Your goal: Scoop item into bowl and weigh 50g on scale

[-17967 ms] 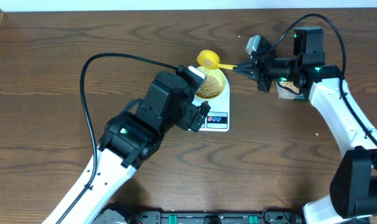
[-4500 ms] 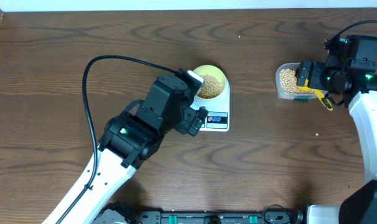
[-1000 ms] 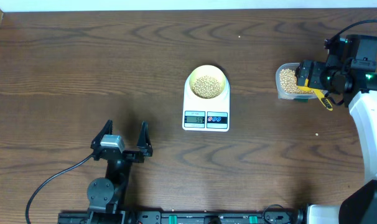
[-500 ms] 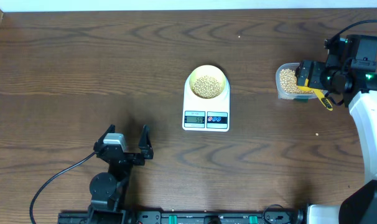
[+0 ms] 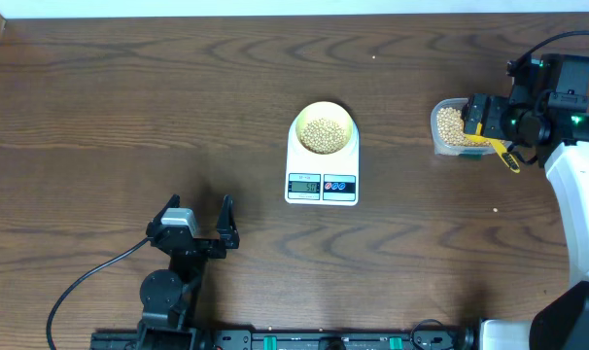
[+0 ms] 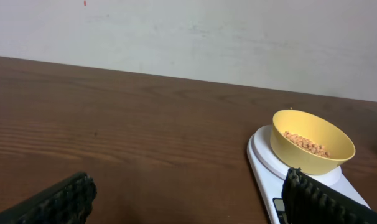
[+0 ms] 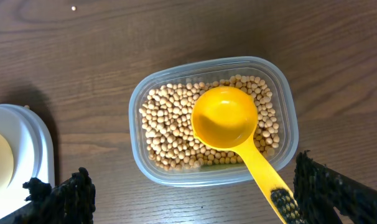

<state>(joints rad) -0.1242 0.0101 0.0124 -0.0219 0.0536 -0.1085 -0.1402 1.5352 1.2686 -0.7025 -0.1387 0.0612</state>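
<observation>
Overhead: on my wooden table the scale sits mid-table. The bowl is centred on its platform so the load registers, and beans cover the bowl's floor. The display is too small for me to read. The left gripper is parked near the front edge, well apart from the scale, jaws spread and empty, probably so that nothing presses on the platform. The right gripper hovers over the tub at far right.

Left wrist: both fingers frame bare table, with bowl and scale ahead to the right.

Right wrist: the scoop lies released on the tub's beans, its handle crossing the rim. My fingers stand wide on either side, gripping nothing.
</observation>
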